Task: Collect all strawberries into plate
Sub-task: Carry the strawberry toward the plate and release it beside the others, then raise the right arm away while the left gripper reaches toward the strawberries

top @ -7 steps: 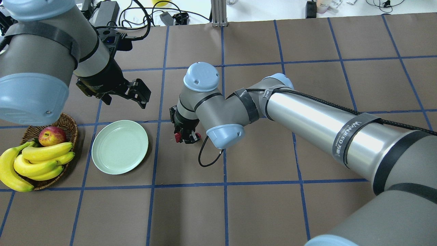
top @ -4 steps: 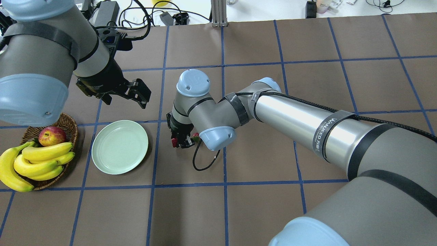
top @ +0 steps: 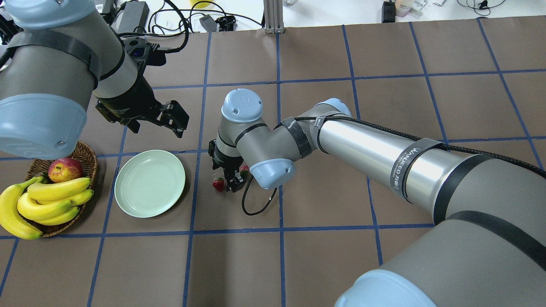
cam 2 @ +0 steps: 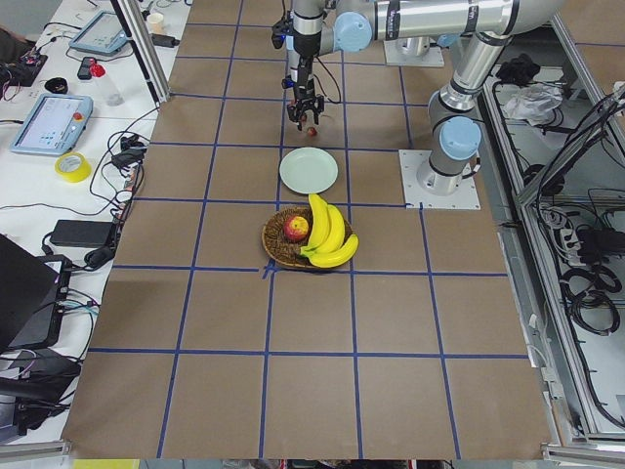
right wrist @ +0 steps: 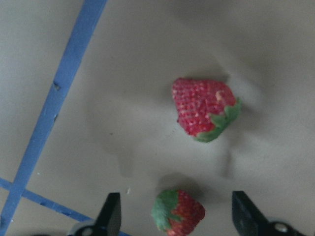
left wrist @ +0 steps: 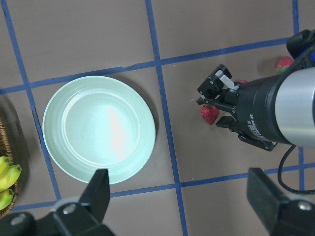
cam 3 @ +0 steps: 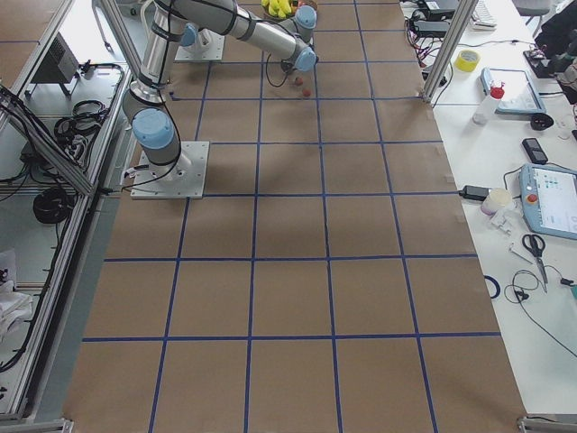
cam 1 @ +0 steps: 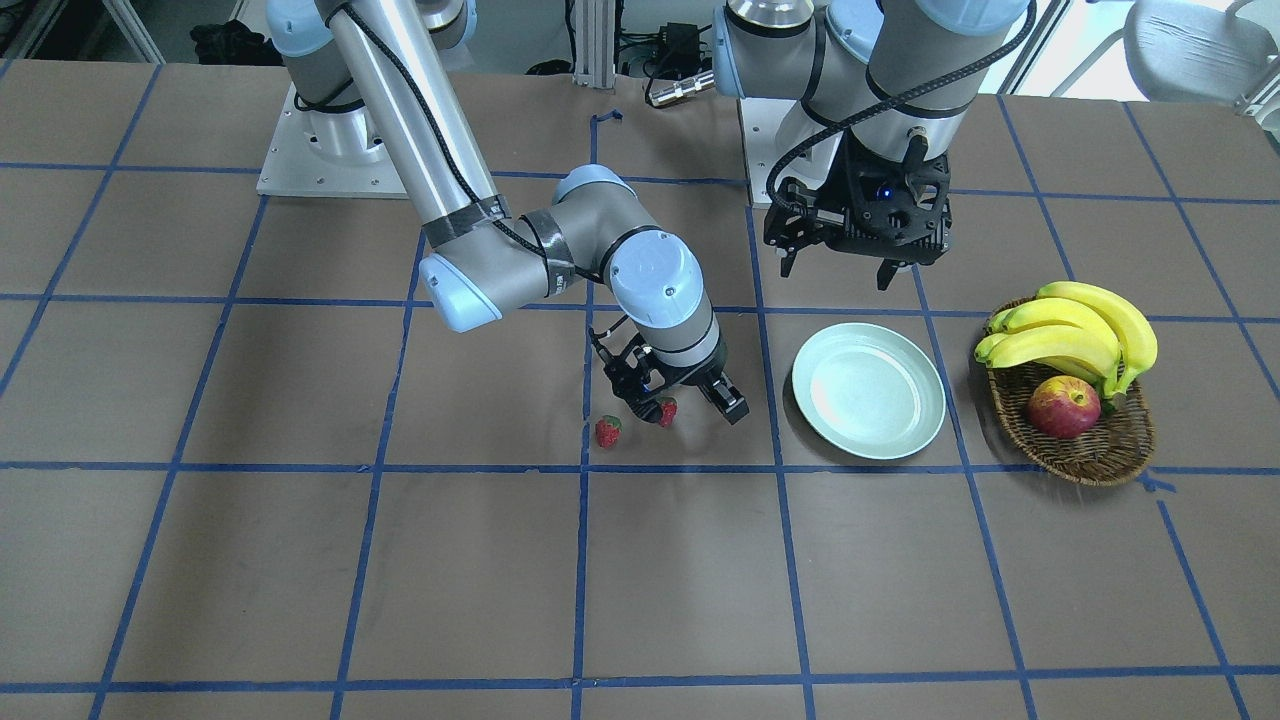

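Place: a black strap (top: 410, 163) around the silver tube of the right arm (top: 362, 143).
Text on it: I read white letters "WANEED"; the marks after them are too small for me.

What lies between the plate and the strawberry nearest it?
Only brown table covering crossed by one blue tape line separates the plate from that strawberry; the overhead exterior view shows it.

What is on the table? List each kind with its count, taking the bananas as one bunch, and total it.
Strawberries: 3 in view
Apple: 1
Banana bunch: 1
Plate: 1
Basket: 1
Total: 7
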`<state>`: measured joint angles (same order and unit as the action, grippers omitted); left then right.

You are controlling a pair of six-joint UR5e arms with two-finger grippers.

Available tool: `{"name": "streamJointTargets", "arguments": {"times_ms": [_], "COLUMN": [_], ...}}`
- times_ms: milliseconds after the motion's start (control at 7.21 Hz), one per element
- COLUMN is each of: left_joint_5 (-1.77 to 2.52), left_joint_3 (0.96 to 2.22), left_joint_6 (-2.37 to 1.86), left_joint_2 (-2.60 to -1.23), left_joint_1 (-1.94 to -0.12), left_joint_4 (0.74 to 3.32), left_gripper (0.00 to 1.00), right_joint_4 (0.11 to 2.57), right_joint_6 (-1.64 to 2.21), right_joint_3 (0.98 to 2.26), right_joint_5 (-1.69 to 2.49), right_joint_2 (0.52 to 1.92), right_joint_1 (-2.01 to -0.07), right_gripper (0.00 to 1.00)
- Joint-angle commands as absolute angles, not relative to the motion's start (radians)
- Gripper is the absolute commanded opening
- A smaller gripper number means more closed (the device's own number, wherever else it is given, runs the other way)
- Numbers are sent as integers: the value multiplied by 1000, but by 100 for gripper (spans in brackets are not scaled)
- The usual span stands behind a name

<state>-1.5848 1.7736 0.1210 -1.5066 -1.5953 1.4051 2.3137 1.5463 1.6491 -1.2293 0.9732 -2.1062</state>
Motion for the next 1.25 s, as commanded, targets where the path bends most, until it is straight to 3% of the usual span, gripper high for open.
{"name": "streamJointTargets", "arguments": {"times_ms": [0,277,832,1109], "left_joint_5": [-1586,-1575,-1569,-1583], "left_joint_3": [1773,1789,1792,1842], "left_joint_6": [126,124,92,-289], "left_joint_2": [-1503,-1520,-1548,-1606], "left_joint_1": [-1595,-1592,-1588,-1586], "left_joint_4": [1408,1410,1394,1347], "left_gripper": [100,100,100,100], "right_joint_4": [2268,2052,1674,1628], "right_joint_6": [1530,1375,758,487], "right_joint_3": [1654,1647,1641,1605], "right_joint_5": [-1236,-1249,-1499,-1534], "right_joint_2": [1046,1167,1383,1463], "right_joint_1": [-2106,-2068,-1766,-1672], "right_gripper": [100,100,100,100]}}
